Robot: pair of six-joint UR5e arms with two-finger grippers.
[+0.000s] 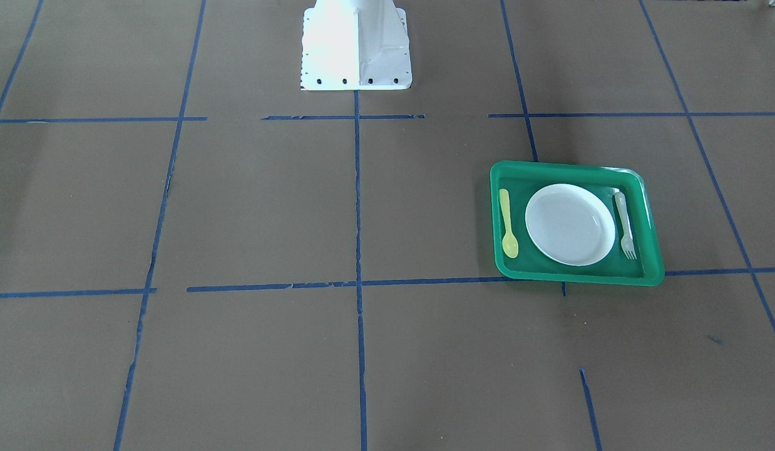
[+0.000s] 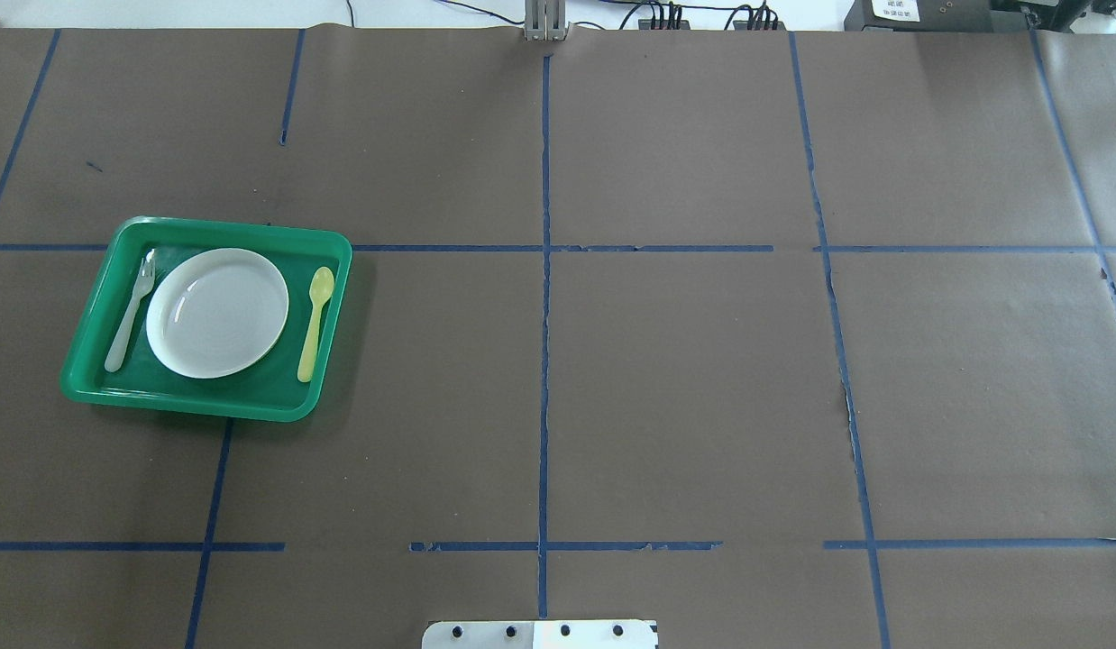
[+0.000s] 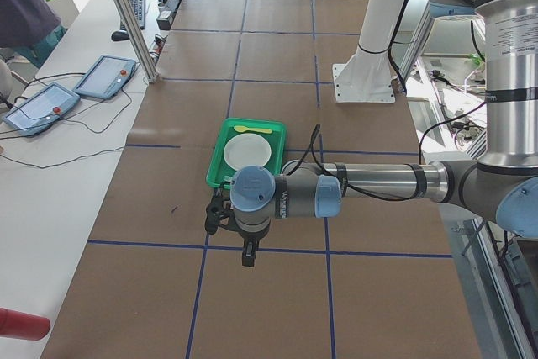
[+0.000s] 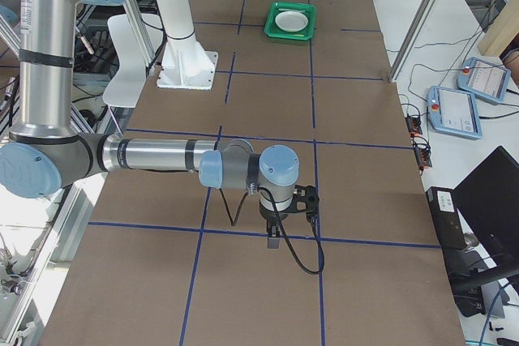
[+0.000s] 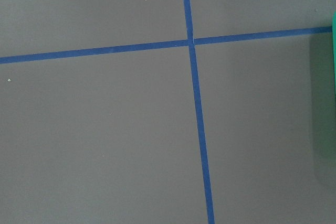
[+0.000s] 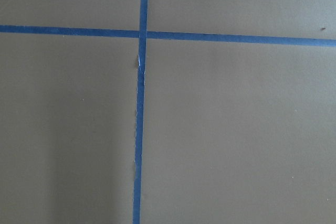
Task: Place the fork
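**Fork lies in the tray, arms apart from it**

The left jaws, on the left arm [image 3: 370, 181], hang above the bench [image 2: 612, 379] near the green tray [image 2: 233, 228]. The right jaws, on the right arm [image 4: 162, 154], hang well apart, toward the bench's right end. Spread or pressed together, I cannot tell. The fork [image 2: 131, 314] lies in the tray, just left of the white plate [image 2: 217, 313]. A yellow spoon [image 2: 314, 323] lies to the plate's right.

brown paper-covered worktop [image 2: 684, 388], blue tape grid [image 2: 544, 379] stuck on it. green tray [image 2: 190, 405] lies flat on the robot's left half, across a tape line. white robot base [image 1: 356, 50] at robot-side edge.
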